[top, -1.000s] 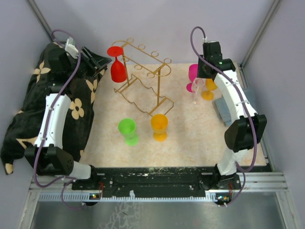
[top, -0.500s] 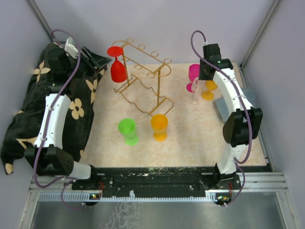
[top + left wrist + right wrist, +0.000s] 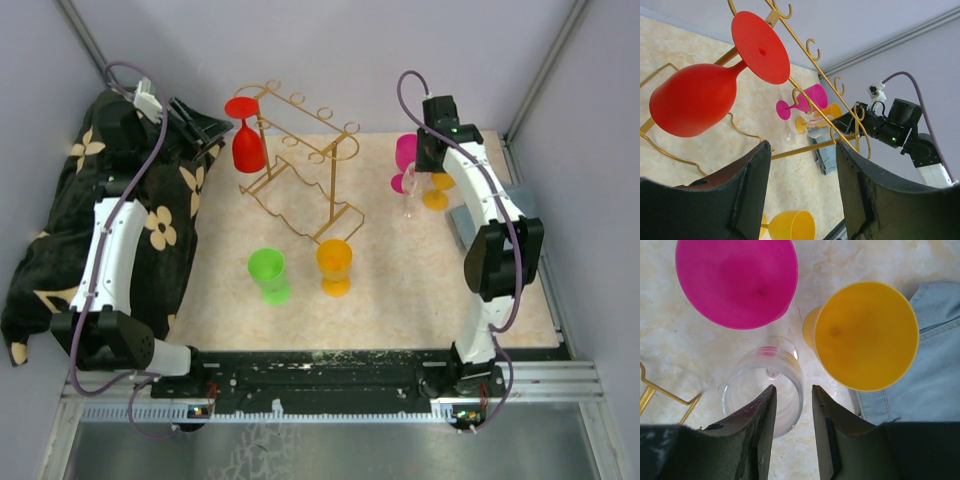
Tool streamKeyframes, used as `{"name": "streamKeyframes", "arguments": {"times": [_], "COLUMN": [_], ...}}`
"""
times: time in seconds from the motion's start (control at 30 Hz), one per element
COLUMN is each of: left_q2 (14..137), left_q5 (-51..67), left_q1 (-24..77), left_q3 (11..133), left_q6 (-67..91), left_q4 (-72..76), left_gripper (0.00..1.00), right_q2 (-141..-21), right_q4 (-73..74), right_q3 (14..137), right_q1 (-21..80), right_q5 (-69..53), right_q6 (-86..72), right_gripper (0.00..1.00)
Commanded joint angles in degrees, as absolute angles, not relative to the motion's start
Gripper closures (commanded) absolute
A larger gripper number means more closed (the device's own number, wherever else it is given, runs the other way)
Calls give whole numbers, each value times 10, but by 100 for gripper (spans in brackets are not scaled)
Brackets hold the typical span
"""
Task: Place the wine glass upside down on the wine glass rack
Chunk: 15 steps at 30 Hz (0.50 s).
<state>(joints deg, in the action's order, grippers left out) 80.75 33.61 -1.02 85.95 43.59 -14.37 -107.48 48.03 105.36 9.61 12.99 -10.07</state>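
Observation:
A clear wine glass [image 3: 410, 195] stands upright at the back right, between a magenta glass [image 3: 405, 152] and an orange glass [image 3: 437, 190]. My right gripper [image 3: 425, 165] hangs just above it, open. In the right wrist view its fingertips [image 3: 792, 387] straddle the right side of the clear glass's rim [image 3: 762, 385] with a gap on both sides. The gold wire rack [image 3: 300, 170] stands at the back centre, with a red glass [image 3: 248, 145] hanging upside down at its left end. My left gripper [image 3: 205, 128] is open and empty beside that red glass [image 3: 695, 102].
A green glass [image 3: 268, 272] and another orange glass [image 3: 334, 262] stand in front of the rack. A folded blue cloth [image 3: 463, 228] lies right of the clear glass. A black flowered cloth [image 3: 60, 230] covers the left side under the left arm.
The right arm's elbow has swung back toward the far wall and the gripper has shifted slightly over the clear glass. The left arm has not moved.

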Motion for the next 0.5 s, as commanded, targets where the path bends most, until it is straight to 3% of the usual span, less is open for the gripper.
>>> {"name": "streamKeyframes", "arguments": {"times": [0.0,0.47], "left_q2": [788,784], "left_q5": [337,341], "left_q1": [-15,-16], "left_q3": [857,849], "left_q6": [431,439], "left_q4": [-137,-130], "left_gripper": [39,39], "right_q2": [-1085,-1102], "right_q4": [467,464], "right_q3": [1057,1049], "right_q1": [94,94], "right_q5": [126,129], "right_q6": [-98,-100], "right_gripper": [65,77]}}
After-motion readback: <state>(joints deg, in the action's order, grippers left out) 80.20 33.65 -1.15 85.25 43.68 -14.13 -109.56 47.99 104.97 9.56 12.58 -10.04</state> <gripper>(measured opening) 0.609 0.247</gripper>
